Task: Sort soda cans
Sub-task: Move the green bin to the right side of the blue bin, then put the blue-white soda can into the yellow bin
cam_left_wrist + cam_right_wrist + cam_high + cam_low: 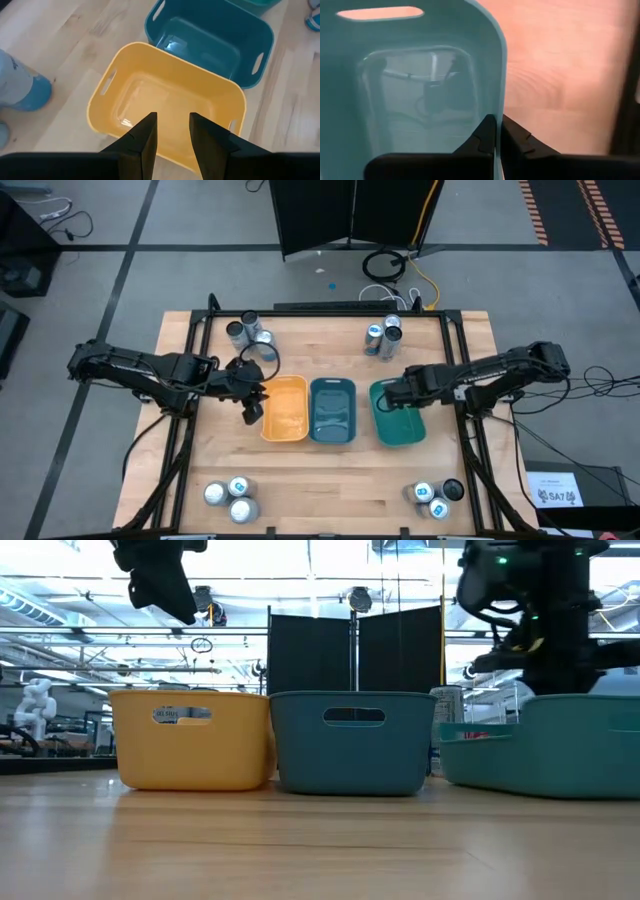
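glossy rounded teal plastic tray (420,95)

three trays (350,745) side by side

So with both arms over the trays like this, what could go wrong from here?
The right gripper is shut on the rim of the green tray; any pull could drag or tip it. The left gripper hangs over the empty yellow tray with a narrow gap between its fingers and no can, so it may be too closed to take one of the soda cans.
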Robot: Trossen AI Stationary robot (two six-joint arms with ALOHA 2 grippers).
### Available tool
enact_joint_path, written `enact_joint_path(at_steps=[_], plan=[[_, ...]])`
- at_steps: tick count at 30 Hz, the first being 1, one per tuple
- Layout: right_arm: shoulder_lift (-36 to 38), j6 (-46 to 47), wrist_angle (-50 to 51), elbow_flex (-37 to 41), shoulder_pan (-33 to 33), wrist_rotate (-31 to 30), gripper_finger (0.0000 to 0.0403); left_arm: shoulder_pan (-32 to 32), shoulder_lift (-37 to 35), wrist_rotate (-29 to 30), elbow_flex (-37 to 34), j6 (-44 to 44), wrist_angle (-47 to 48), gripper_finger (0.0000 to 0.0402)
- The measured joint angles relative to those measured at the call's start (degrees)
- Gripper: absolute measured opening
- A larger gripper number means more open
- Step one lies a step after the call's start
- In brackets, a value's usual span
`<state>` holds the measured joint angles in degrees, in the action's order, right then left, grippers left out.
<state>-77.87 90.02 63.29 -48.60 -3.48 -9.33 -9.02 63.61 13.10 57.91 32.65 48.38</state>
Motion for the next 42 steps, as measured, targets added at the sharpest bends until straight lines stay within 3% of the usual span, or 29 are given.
enact_joint_path(at_steps=[25, 36, 42], plan=[[0.0, 6.8, -5.9, 0.0, 1.5, 0.4, 0.0004, 0.0, 0.0, 0.0, 0.0, 2.5, 0.4, 0.0122], [0.6, 3.8, -6.5, -1.6, 1.5, 0.4, 0.0066, 0.0, 0.0, 0.1, 0.0, 2.5, 2.3, 0.0122], [3.0, 3.8, 3.5, -6.4, 1.5, 0.8, 0.0101, 0.0, 0.0, 0.1, 0.0, 2.5, 2.3, 0.0122]])
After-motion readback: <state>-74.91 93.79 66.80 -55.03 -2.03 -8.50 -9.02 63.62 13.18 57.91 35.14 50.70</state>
